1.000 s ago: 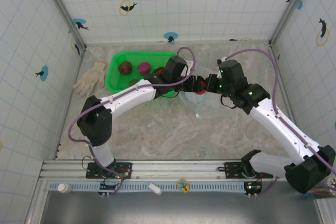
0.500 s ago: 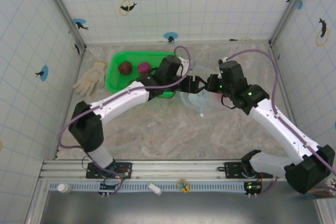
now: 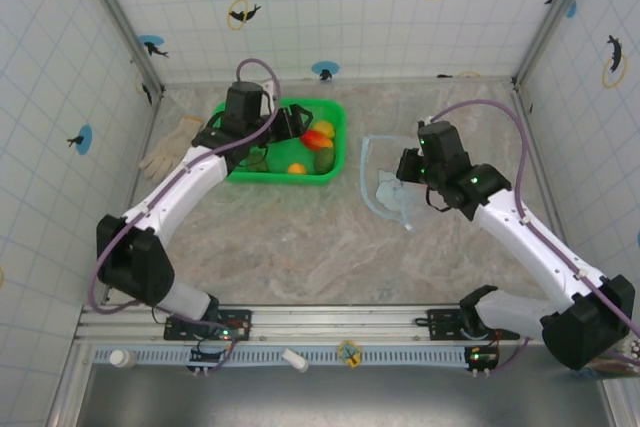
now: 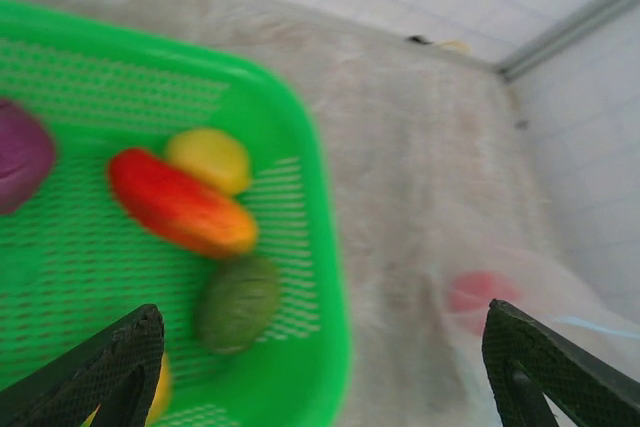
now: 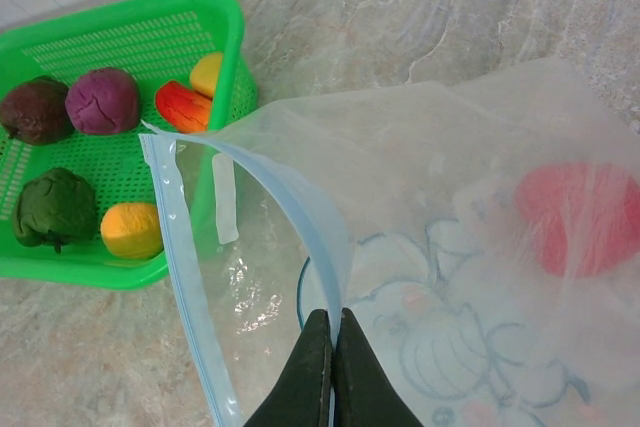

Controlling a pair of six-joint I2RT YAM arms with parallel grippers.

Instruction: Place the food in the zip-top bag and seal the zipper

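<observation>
Top view: the left gripper [image 3: 286, 128] hangs over a green basket [image 3: 290, 178] of food [image 3: 318, 137] at the back left of the table [image 3: 300, 237]. To the basket's right, the right gripper [image 3: 404, 169] holds the clear bag's mouth up above the table.

Left wrist view: the fingers [image 4: 110, 357] are spread wide and hold nothing above the basket.

Right wrist view: the fingers [image 5: 305, 377] are pinched tight on the bag's blue zipper [image 5: 178, 227]. The mouth gapes, with one red piece [image 5: 580, 217] inside.

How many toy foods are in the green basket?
6. In the green plastic basket: maroon ball and magenta ball at left, red-orange piece and yellow piece at right, dark green lump and orange ball nearest. Others may be hidden.
</observation>
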